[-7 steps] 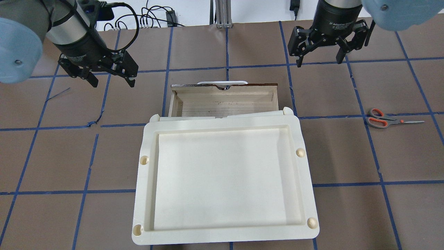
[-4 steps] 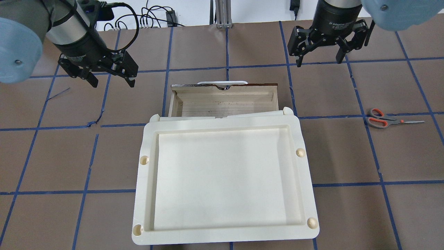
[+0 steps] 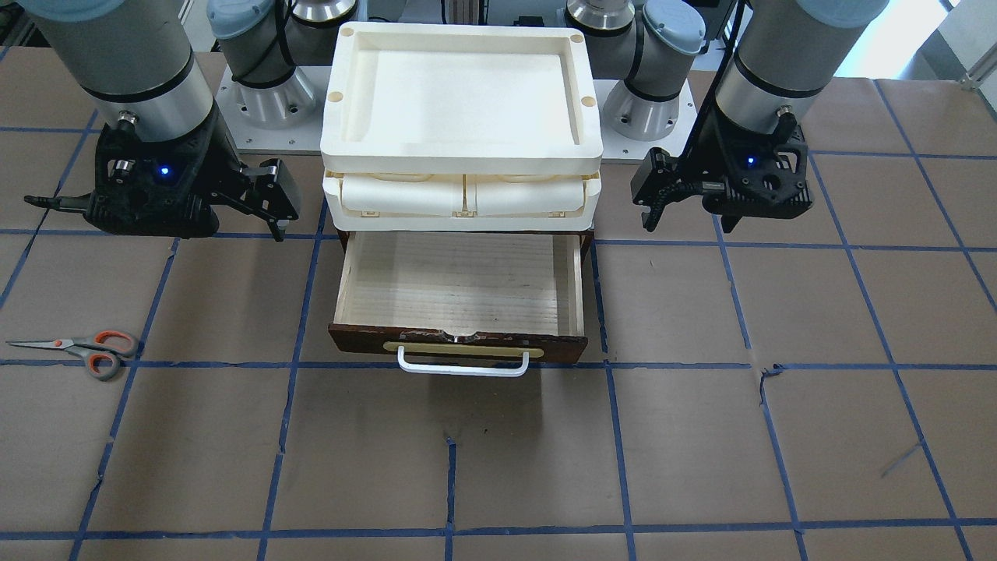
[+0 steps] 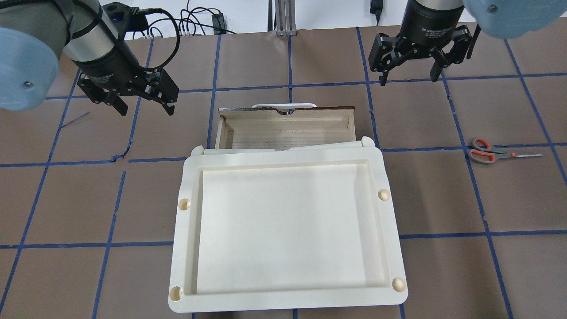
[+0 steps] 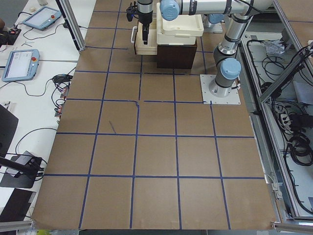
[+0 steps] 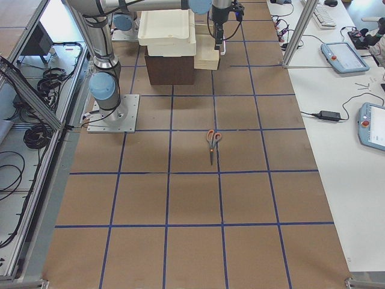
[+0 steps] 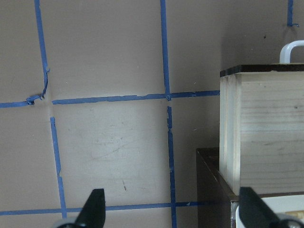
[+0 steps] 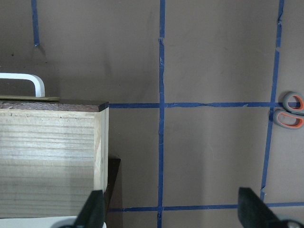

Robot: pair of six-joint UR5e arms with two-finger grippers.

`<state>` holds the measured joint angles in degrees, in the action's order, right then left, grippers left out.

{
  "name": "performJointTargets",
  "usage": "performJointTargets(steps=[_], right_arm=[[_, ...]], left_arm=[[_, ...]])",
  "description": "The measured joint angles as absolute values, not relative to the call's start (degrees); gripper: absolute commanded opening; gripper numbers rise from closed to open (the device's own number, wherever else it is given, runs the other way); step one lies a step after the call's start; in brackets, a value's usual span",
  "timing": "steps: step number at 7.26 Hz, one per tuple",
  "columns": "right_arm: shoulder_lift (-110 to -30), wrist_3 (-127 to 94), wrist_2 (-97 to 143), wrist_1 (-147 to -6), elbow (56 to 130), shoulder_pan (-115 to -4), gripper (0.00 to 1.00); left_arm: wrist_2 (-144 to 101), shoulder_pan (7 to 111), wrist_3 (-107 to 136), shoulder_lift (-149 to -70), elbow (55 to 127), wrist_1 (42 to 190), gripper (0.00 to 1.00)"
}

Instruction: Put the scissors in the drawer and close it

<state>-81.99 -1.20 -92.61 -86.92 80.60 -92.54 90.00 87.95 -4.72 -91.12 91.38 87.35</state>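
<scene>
The scissors [image 4: 487, 151], with grey-and-orange loop handles, lie flat on the table at the right, blades pointing right. They also show in the front view [image 3: 86, 347] and the right-side view [image 6: 212, 139], and their handles are at the edge of the right wrist view [image 8: 292, 111]. The drawer [image 4: 288, 128] is pulled open and empty, its pale-wood floor [image 3: 459, 280] bare, its white handle at the front. My left gripper [image 4: 146, 110] is open and empty, hovering left of the drawer. My right gripper [image 4: 409, 79] is open and empty, hovering right of the drawer's front and far from the scissors.
Cream plastic trays [image 4: 390, 221] are stacked on the dark cabinet [image 5: 176, 54] above the drawer. The drawer's side wall is close by in both wrist views [image 7: 261, 128] [image 8: 47, 156]. Blue tape lines grid the brown table. Cables [image 4: 199, 26] lie at the far edge.
My left arm has shifted slightly, its gripper a little lower and to the right in the overhead view. The right gripper, drawer and scissors have stayed put.
</scene>
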Motion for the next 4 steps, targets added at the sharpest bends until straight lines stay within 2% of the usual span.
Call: performJointTargets(steps=[4], right_arm=[[-81.29,24.43,-92.99,-87.27,80.92,-80.86,1.00]], left_arm=[[90.06,87.87,-5.15,-91.06,91.46,87.36,1.00]])
